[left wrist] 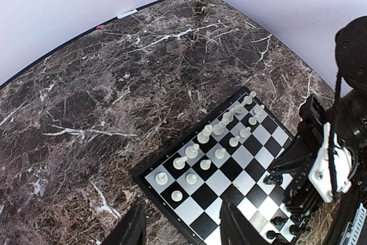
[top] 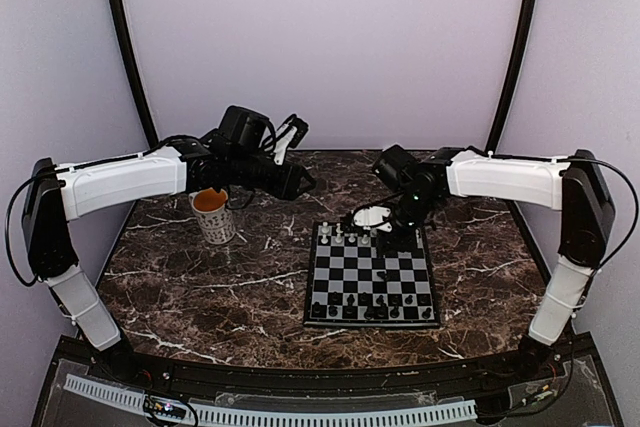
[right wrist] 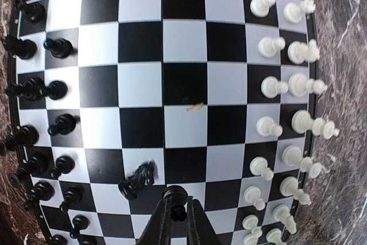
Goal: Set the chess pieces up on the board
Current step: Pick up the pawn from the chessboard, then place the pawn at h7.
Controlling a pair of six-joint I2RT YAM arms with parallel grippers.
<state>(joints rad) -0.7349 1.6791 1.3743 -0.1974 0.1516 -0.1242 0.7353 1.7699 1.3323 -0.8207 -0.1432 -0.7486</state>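
The board (top: 352, 277) lies on the table right of centre, also in the left wrist view (left wrist: 221, 179) and the right wrist view (right wrist: 183, 44). White pieces (right wrist: 289, 84) fill two rows on one side. Black pieces (right wrist: 40, 90) stand along the opposite side. A black knight (right wrist: 137, 179) lies tipped and blurred on a square beside my right gripper. My right gripper (right wrist: 175, 213) is shut on a small black pawn (right wrist: 174, 194), just above the board; it also shows in the top view (top: 385, 230). My left gripper (left wrist: 183, 228) is open and empty, high above the board's corner.
A white mug (top: 213, 215) with an orange inside stands left of the board, under my left arm. The dark marbled tabletop (top: 200, 287) runs to flat walls at the back. A tiny tan speck (right wrist: 195, 107) lies mid-board.
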